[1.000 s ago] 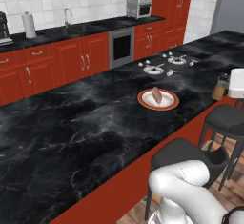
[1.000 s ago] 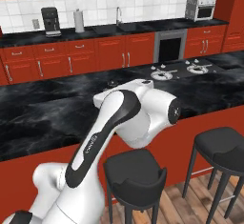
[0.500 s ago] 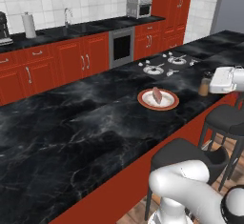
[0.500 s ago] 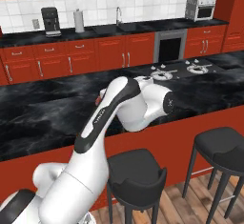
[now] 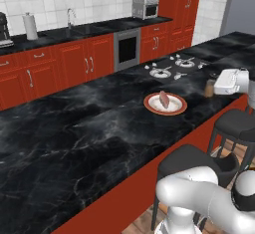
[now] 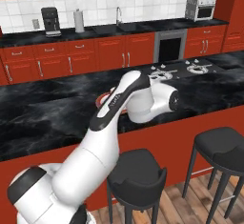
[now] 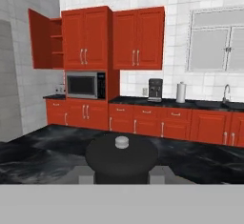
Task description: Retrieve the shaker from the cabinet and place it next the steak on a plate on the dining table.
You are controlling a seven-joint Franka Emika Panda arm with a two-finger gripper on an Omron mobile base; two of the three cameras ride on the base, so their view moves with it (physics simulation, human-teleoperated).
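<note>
The white plate with an orange-red rim [image 5: 152, 108] lies on the black marbled dining table [image 5: 89, 128], with the reddish steak [image 5: 164, 99] on it. To its right, by the table's front edge, the brownish-tan shaker [image 5: 210, 87] stands upright in my gripper [image 5: 213, 86], which is shut on it. I cannot tell whether the shaker touches the table top. In the hand view the shaker's dark cap [image 7: 121, 160] sits between the fingers. In the right base view my arm hides the gripper and most of the plate [image 6: 100, 101].
Stove burners and small white knobs [image 5: 172, 69] lie on the table behind the plate. Black bar stools [image 5: 191, 164] [image 5: 239, 124] stand along the table's red front side. Across the room an upper cabinet door [image 7: 44, 39] hangs open to the left of the microwave [image 7: 85, 85].
My gripper has carried the shaker left, from beyond the table's front edge to the table top near the plate. Most of that move came in the first half second.
</note>
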